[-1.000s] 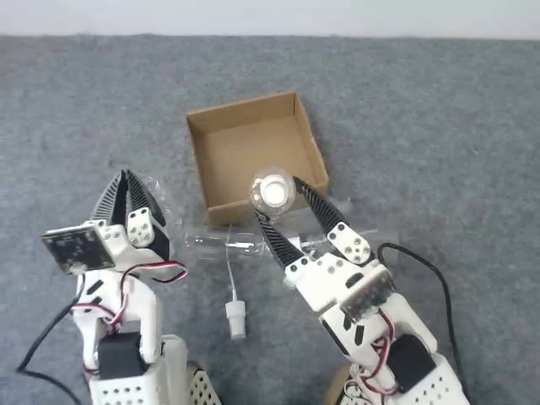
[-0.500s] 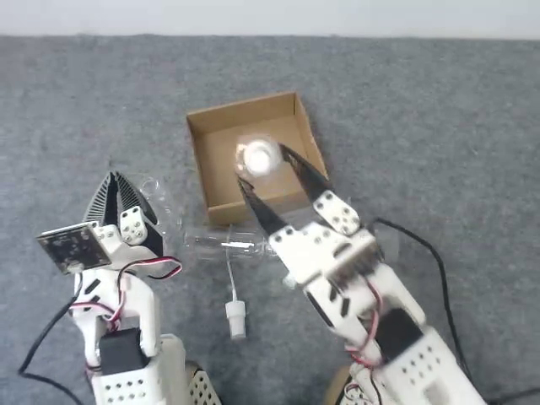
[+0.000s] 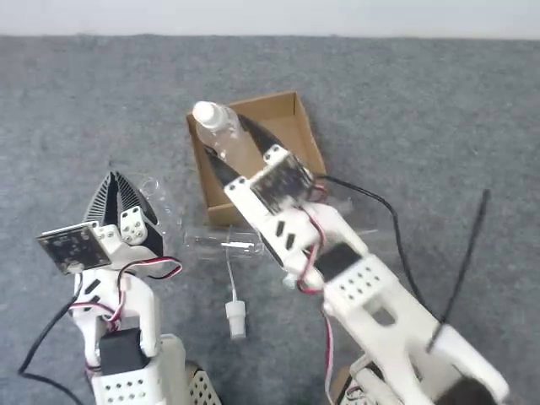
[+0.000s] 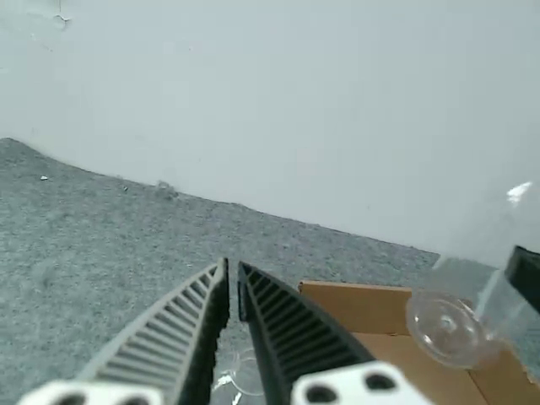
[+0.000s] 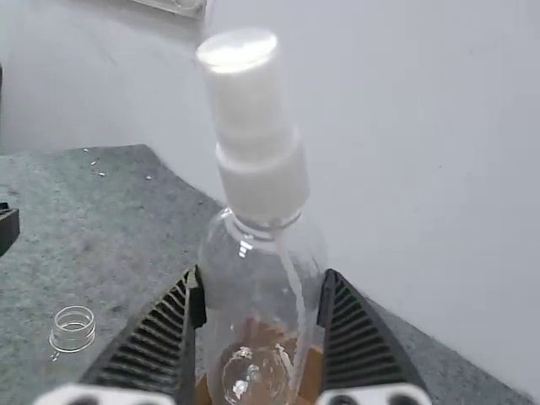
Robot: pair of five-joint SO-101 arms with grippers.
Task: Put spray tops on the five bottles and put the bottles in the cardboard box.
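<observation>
Clear spray bottle (image 3: 218, 126), white top (image 5: 253, 126) on, is clamped in R jaws above the cardboard box's (image 3: 261, 103) left side. Lower it inside the walls before release, w/o clipping rim; L jaws closed, empty.

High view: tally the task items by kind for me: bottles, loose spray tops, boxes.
Capped bottle, held in the right gripper: 1
Clear bottles lying loose: 2 that can be made out; clear plastic, possibly more
Loose spray top: 1
Cardboard box: 1
Total: 5
</observation>
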